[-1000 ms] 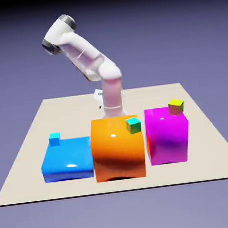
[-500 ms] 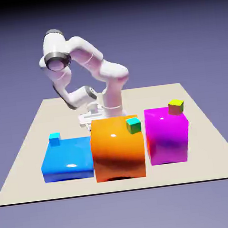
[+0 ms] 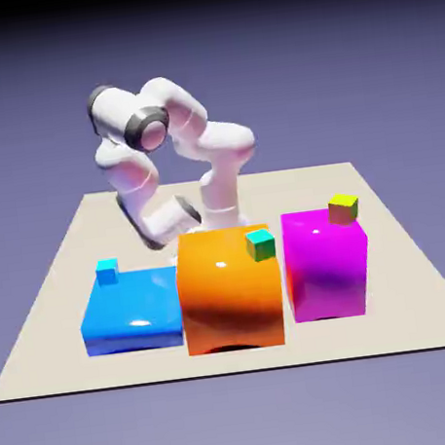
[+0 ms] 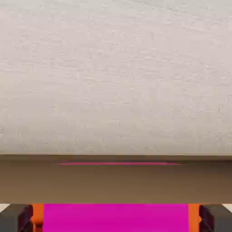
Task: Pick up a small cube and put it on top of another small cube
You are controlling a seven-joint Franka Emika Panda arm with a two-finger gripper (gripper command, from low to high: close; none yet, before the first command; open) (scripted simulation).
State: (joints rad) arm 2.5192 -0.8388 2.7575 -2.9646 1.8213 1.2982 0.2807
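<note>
Three large blocks are standing in a row near the front edge of the table [image 3: 386, 245]. The blue block [image 3: 129, 311], the lowest of the three, is sitting toward the exterior view's left. The orange block [image 3: 229, 289] is occupying the middle, touching the blue one. The magenta block [image 3: 327, 263] is standing just beside the orange one, toward the exterior view's right.

Each block is carrying one small cube. A cyan cube [image 3: 107, 271] is resting at the far left corner of the blue block's top. A green cube [image 3: 260, 244] with a cyan top face is resting at the far right corner of the orange block. A yellow-topped cube [image 3: 343, 209] is resting at the far right corner of the magenta block.

The arm [image 3: 161, 165] is folding down behind the blue and orange blocks, and the orange block is hiding its hand in the exterior view. In the hand view, the gripper [image 4: 116, 218] is showing both grey fingertips [image 4: 13, 218] at the bottom corners, spread wide and holding nothing. Magenta and orange surfaces are showing between them, with bare table above.
</note>
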